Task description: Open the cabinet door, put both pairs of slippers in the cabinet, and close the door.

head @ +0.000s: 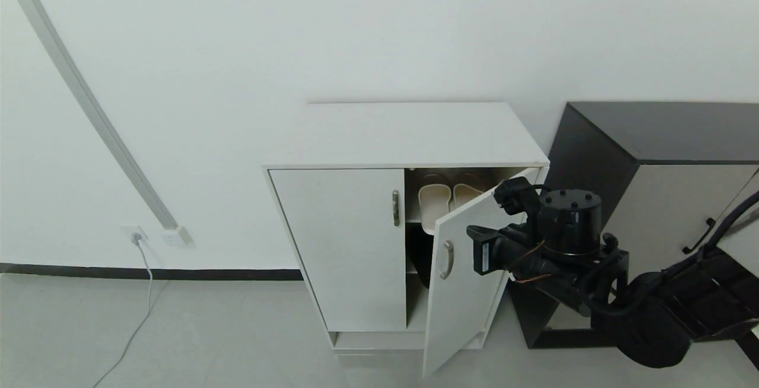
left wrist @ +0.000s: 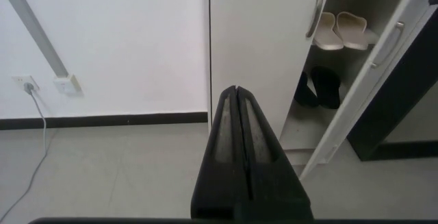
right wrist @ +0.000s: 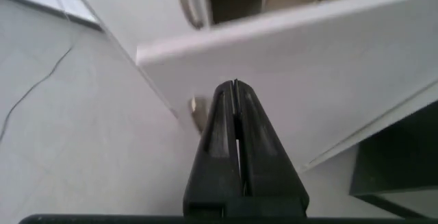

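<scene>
The white cabinet [head: 415, 133] stands against the wall with its left door [head: 344, 245] closed and its right door [head: 462, 281] swung partly open. A cream pair of slippers [head: 442, 201] [left wrist: 340, 31] lies on the upper shelf. A black pair of slippers [left wrist: 318, 87] stands on the shelf below. My right gripper [right wrist: 235, 87] is shut with nothing in it, its tips close to the outer face of the open door, near the door's handle [head: 446, 259]. My left gripper [left wrist: 236, 90] is shut and empty, held back from the cabinet, facing its closed left door.
A black cabinet [head: 652, 139] stands right beside the white one, close behind the open door. A wall socket with a cable [head: 137, 237] and a slanted conduit [head: 89, 103] are on the left wall. The grey floor [head: 207, 328] in front on the left is free.
</scene>
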{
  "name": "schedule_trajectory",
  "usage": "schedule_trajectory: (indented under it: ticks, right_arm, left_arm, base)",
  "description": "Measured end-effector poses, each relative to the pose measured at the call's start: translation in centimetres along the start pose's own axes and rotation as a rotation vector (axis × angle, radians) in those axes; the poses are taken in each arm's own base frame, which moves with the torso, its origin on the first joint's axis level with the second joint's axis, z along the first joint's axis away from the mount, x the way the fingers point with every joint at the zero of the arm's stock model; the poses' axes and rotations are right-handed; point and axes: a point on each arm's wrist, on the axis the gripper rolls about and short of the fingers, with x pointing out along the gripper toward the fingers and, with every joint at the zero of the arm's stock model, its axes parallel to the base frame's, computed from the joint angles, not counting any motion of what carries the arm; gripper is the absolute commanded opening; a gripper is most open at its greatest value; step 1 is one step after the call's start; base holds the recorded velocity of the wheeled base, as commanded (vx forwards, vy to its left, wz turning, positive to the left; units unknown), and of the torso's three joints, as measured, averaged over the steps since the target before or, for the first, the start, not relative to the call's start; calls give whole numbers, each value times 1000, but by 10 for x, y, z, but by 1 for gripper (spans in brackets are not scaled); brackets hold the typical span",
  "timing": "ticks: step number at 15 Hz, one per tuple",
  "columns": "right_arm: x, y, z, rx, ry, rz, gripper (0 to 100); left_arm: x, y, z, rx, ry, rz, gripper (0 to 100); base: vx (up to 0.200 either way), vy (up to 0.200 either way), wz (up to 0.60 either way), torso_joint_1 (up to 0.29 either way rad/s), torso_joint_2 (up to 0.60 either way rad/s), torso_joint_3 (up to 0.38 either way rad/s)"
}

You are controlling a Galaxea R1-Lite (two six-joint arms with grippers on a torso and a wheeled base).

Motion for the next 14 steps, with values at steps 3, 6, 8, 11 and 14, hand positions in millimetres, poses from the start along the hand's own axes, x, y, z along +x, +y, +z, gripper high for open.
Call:
schedule_trajectory:
  ticks: [3, 6, 8, 11, 14]
  right_arm:
    - [-6, 0, -12, 25, 25, 121, 0]
    - [-18, -5, -22, 29, 60, 145, 0]
    - [-27, -4, -27, 27, 83, 149, 0]
    - [-38, -4, -28, 25, 94, 150, 0]
    - [-49, -6, -33, 24, 115, 147, 0]
  left_arm:
    - [0, 0, 0, 0, 0, 1, 0]
    - [0, 0, 0, 1, 0, 1, 0]
    - [0, 0, 0, 1, 0, 1, 0]
    - [0, 0, 0, 1, 0, 1, 0]
    - [0, 0, 0, 1, 0, 2, 0]
  base:
    - [0, 0, 0, 0, 0, 0]
    - [67, 0, 0, -1, 1, 2]
    - [200, 0, 0, -7, 2, 7]
    - [200, 0, 0, 9, 2, 4]
    - [133, 0, 0, 3, 3, 3]
